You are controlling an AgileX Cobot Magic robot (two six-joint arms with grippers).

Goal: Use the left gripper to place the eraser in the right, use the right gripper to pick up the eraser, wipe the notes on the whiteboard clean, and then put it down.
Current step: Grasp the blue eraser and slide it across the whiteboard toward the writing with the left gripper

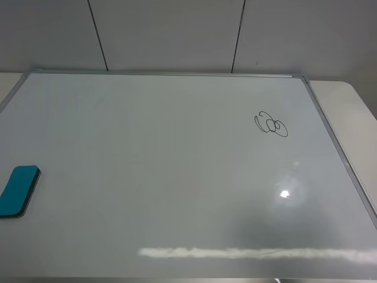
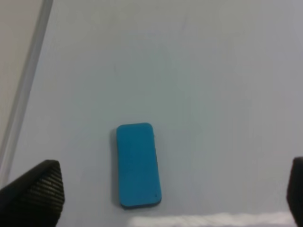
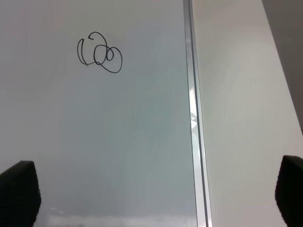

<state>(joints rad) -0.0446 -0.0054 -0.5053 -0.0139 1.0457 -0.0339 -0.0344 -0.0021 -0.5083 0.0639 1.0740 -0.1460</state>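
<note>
Teal eraser [image 2: 138, 164] lies flat on whiteboard [image 1: 165, 177] near its left edge, below left gripper [image 2: 171, 191], whose jaws are spread wide, gripping nothing. Right gripper [image 3: 154, 194] likewise wide open, empty, over board's right frame [image 3: 191, 118]. Notes [image 3: 100, 53] show in high & right wrist views only.

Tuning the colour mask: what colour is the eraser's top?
The eraser is teal-blue on top; left wrist view shows it best.
</note>
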